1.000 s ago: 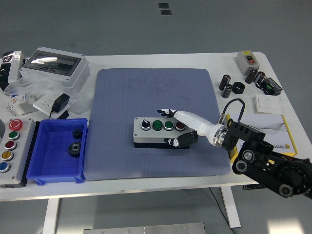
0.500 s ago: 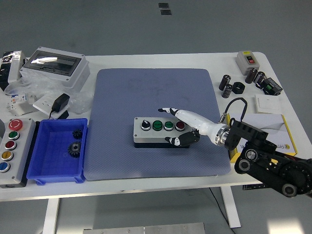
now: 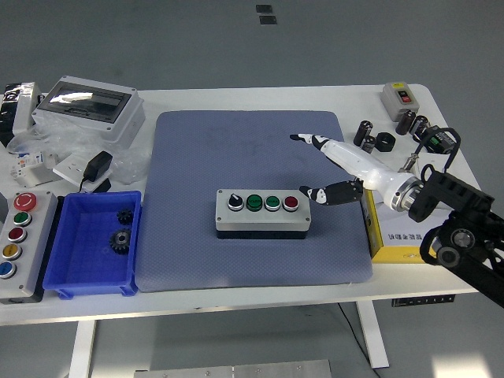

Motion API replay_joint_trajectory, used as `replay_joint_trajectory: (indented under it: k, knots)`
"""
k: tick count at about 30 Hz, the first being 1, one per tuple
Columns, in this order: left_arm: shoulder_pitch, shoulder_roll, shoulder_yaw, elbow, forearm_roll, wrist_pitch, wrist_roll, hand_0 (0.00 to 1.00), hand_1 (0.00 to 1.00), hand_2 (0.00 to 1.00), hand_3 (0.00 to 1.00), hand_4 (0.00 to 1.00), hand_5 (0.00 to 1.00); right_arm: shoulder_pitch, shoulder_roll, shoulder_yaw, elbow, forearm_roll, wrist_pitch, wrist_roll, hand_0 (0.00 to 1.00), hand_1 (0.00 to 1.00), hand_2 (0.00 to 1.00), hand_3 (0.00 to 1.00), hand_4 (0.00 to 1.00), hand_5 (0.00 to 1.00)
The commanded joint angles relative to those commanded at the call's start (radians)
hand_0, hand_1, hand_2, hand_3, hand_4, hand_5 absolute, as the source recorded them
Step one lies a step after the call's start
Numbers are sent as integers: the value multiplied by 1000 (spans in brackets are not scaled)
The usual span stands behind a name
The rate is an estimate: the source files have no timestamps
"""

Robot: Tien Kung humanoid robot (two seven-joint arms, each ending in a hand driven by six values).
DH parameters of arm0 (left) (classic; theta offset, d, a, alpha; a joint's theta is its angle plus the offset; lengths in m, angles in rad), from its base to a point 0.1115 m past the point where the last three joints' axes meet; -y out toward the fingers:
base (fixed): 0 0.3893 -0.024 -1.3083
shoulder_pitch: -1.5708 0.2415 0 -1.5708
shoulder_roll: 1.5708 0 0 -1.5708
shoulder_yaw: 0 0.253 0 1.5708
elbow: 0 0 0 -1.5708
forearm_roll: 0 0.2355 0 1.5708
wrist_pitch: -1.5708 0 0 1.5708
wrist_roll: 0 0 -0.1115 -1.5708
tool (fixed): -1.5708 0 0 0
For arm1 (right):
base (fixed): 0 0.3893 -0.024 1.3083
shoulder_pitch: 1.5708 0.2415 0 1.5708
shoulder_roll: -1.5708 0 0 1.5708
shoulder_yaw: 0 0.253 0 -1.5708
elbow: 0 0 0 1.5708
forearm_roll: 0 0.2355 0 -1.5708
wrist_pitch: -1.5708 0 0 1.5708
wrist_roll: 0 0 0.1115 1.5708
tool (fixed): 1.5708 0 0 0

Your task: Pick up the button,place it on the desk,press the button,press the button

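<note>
Right hand [image 3: 335, 169] is spread open and empty, hovering just right of the button box [image 3: 262, 213], which sits mid-mat [image 3: 236, 142]. I'd worry about the thumb clipping the box's right end and skidding it. Box's long axis runs left-right, with the four buttons facing up.

On the table [image 3: 236, 98] there is one grey mat [image 3: 252, 157] and on it one button box [image 3: 262, 213] with four buttons: one black, two green, one red. At the left edge stands one blue tray [image 3: 90, 276] holding two gears [image 3: 122, 228], and one more button box [image 3: 20, 244] with five buttons visible. One robot hand [image 3: 346, 169] is in view.
</note>
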Motion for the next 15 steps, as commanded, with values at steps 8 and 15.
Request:
replay_joint_trajectory:
  k: [8, 15]
  knots:
    - [-2, -1, 3, 0, -2, 0, -1, 610, 597, 528, 590, 605, 147, 26, -13, 139, 84, 135, 287, -208, 648, 761, 827, 998, 548, 156]
    - [-3, 0, 4, 0, -5, 0, 0, 610, 597, 529, 590, 605, 148, 84, -6, 104, 84, 193, 470, -289, 83, 242, 372, 787, 334, 167]
